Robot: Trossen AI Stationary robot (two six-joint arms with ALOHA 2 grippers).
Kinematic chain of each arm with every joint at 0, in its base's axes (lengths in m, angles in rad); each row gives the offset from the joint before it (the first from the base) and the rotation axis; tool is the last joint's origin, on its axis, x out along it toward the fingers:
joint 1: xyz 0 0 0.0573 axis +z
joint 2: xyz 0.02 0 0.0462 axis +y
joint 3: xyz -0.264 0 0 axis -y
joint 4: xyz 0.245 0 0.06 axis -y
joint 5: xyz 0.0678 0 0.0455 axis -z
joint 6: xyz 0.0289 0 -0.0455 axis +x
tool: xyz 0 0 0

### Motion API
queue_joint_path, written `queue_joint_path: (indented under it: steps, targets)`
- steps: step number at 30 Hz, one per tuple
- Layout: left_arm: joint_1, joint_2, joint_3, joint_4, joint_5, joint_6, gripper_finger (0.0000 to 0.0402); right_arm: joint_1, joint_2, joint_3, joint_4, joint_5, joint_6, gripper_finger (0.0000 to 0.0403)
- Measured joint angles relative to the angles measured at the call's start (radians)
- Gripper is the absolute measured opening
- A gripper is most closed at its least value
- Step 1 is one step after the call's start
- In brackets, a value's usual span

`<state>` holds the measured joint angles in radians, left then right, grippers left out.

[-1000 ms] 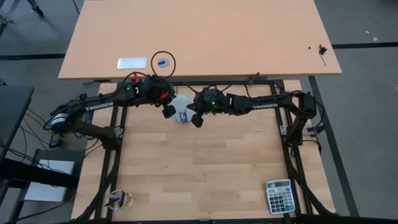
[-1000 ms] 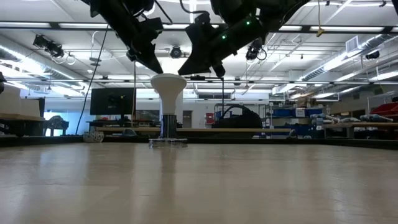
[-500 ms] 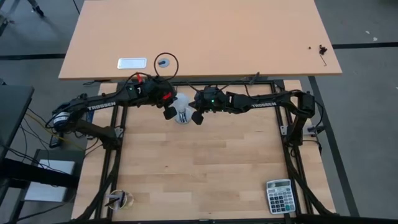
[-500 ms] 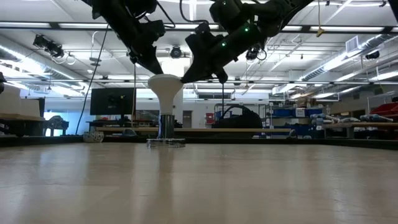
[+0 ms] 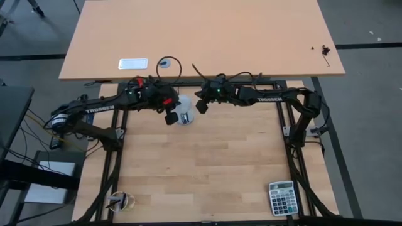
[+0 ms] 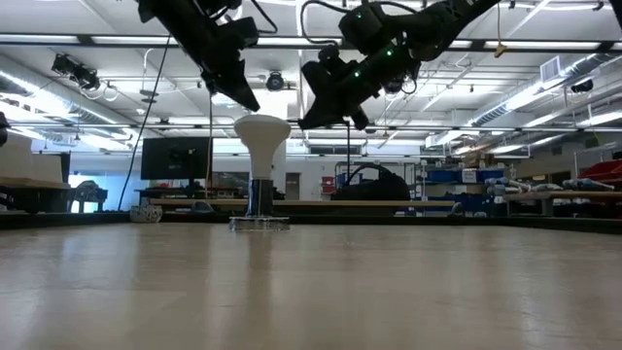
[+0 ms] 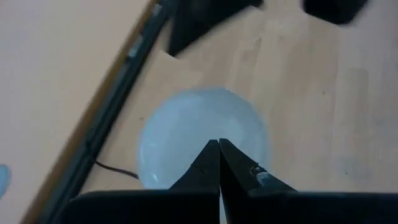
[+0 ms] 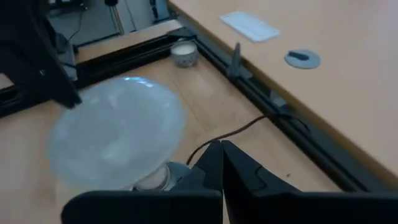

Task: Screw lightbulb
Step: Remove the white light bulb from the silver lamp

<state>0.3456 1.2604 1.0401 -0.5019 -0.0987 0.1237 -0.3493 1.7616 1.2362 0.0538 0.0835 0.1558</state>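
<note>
Lightbulb: we see the lightbulb (image 5: 183, 113) standing upright near the middle of the worktop's (image 5: 207, 176) far edge, wide white face up and narrow base down in the socket (image 6: 259, 222), so the thread sits in line for turning.
Socket: it rests flat on the worktop, its black cord (image 8: 233, 134) running off toward the far edge.
Left gripper: the left gripper (image 5: 168, 114) hangs just beside the bulb's rim, above table height; in its wrist view the two fingers meet with nothing between them, so we read the jaws as closed and empty.
Right gripper: the right gripper (image 5: 201, 105) hovers near the bulb on the other side, apart from it; its fingers also meet, holding nothing.
Our reading: with neither gripper on it, the bulb stands by its seating alone; we cannot tell how deep it is threaded.
Elsewhere: a calculator (image 5: 281, 198) lies at the near right corner.
</note>
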Motion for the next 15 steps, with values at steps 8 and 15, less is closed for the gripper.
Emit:
queue_joint_path:
  steps: [8, 15]
  targets:
    - [0.041, -0.012, 0.008, 0.007, -0.046, 0.003, 0.0000, 0.104, -0.001, 0.000, 0.014, -0.016, -0.025, 0.0008]
    - [0.108, -0.012, 0.001, -0.004, -0.040, 0.008, 0.0000, 0.143, 0.002, 0.000, 0.043, -0.017, -0.035, 0.0008]
